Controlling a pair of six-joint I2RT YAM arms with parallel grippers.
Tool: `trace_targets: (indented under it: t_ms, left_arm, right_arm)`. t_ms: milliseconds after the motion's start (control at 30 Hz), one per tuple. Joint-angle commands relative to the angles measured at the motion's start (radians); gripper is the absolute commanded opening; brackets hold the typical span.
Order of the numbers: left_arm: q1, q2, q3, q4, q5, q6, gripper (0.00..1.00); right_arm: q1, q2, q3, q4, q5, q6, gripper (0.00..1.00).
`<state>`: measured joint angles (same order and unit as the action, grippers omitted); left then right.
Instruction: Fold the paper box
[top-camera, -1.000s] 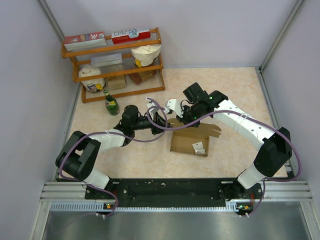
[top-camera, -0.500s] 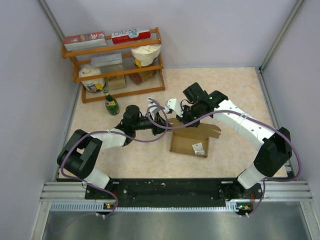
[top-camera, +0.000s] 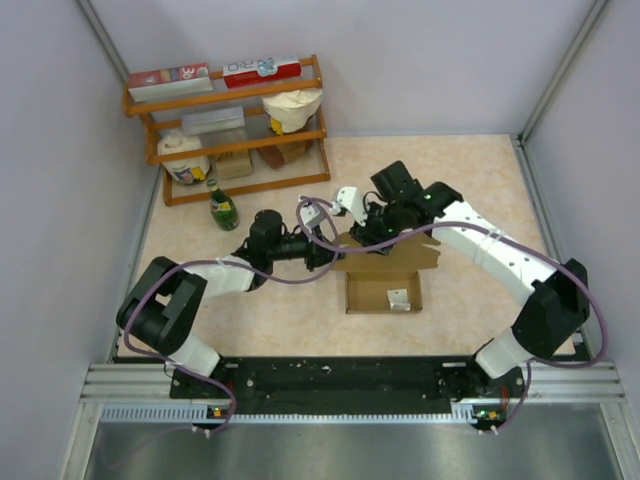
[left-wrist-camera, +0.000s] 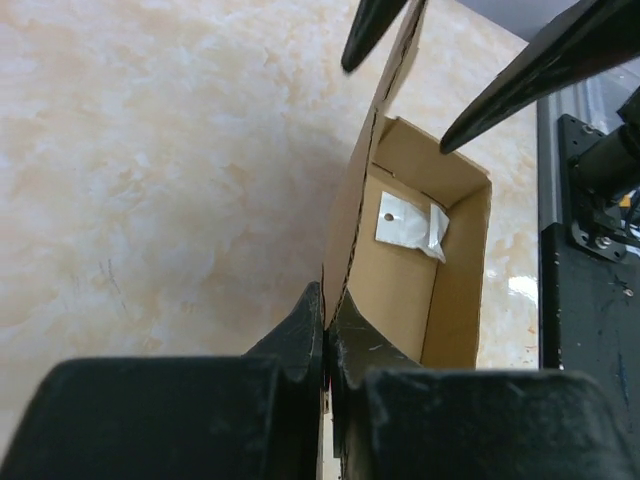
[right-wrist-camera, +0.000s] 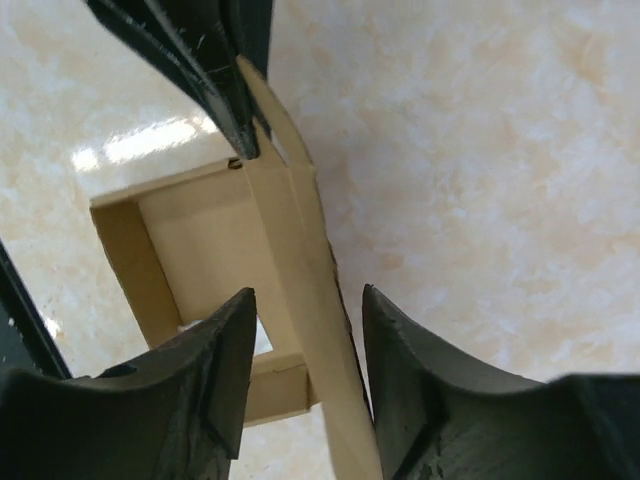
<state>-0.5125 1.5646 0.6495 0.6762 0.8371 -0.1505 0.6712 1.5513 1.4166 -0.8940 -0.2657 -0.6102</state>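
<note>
Left wrist view shows the left gripper (left-wrist-camera: 325, 305) clamped shut on the near end of the paper box's raised lid. That pinch should hold firm at the corner while the panel is creased. The right gripper (right-wrist-camera: 308, 305) stands parted, jaws astride the far end of the same lid without clamping it. It would do best to close squarely and fold evenly, not twist. The box sits open-topped on the table (top-camera: 470, 180), reaching from both grippers toward the arm bases.
</note>
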Motion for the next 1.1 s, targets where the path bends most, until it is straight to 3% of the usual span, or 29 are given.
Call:
trace_targets:
  t_ms: [0, 200, 267, 333, 433, 533, 800, 1067]
  left_arm:
    - [-0.003, -0.02, 0.025, -0.018, -0.093, 0.037, 0.0]
    - [-0.001, -0.055, 0.018, -0.055, -0.197, 0.087, 0.0]
    - [0.0, -0.067, 0.015, -0.055, -0.216, 0.109, 0.0]
    - [0.006, -0.074, 0.018, -0.069, -0.228, 0.132, 0.0]
    - [0.023, -0.066, 0.039, -0.082, -0.225, 0.143, 0.0]
    - [0.037, -0.049, 0.064, -0.092, -0.213, 0.143, 0.0]
    - [0.054, -0.012, 0.098, -0.109, -0.204, 0.137, 0.0]
    - [0.057, -0.005, 0.096, -0.116, -0.202, 0.134, 0.0]
  right_arm:
    - [-0.048, -0.152, -0.045, 0.205, 0.037, 0.095, 0.48]
    - [-0.169, -0.358, -0.286, 0.541, 0.178, 0.461, 0.6]
    - [-0.234, -0.411, -0.355, 0.592, 0.232, 0.584, 0.61]
    - [-0.342, -0.436, -0.405, 0.595, 0.171, 0.644, 0.61]
    - [-0.424, -0.461, -0.474, 0.605, 0.016, 0.664, 0.64]
    - [-0.435, -0.476, -0.533, 0.647, -0.023, 0.668, 0.66]
    - [-0.44, -0.548, -0.665, 0.734, -0.038, 0.724, 0.66]
    - [-0.441, -0.704, -0.746, 0.828, 0.106, 0.811, 0.67]
